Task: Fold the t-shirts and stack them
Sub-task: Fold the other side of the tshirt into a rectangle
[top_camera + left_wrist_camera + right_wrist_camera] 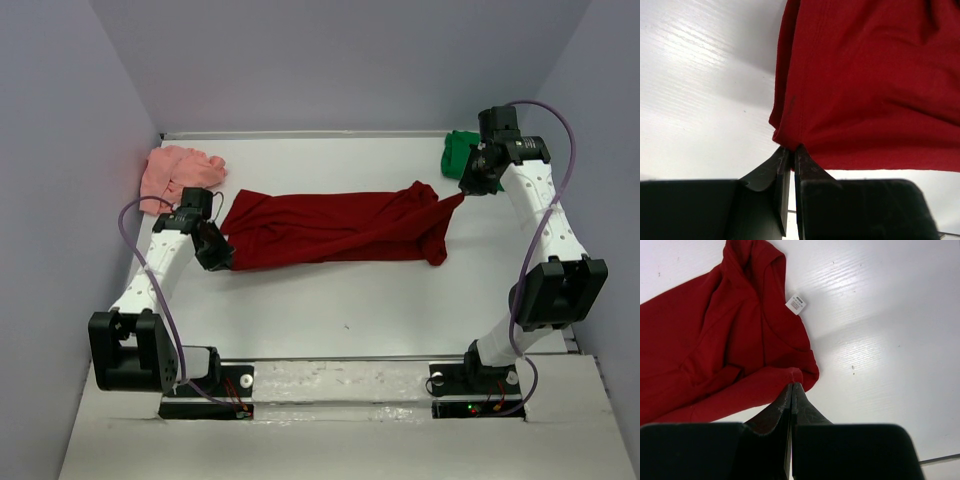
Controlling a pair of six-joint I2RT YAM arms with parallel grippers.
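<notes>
On the table (340, 315), the red shirt (330, 228) lies stretched sideways across the middle, rumpled and partly folded over itself. The left gripper (218, 254) sits low at the shirt's left end. In the left wrist view its fingers (782, 165) stand a thin slit apart with the shirt's corner right at their tips; whether they pinch the cloth cannot be told. The right gripper (468, 188) is farther back on the right, raised off the table and clamped on the shirt's right end, which runs up to it in a taut strip. Its wrist view shows the fingers (805, 407) pressed together on a red fold, with a white label (796, 304) showing at the neck. At the far left corner the pink shirt (178, 172) lies crumpled. At the far right the green shirt (458, 150) is bunched up, just behind the right gripper.
</notes>
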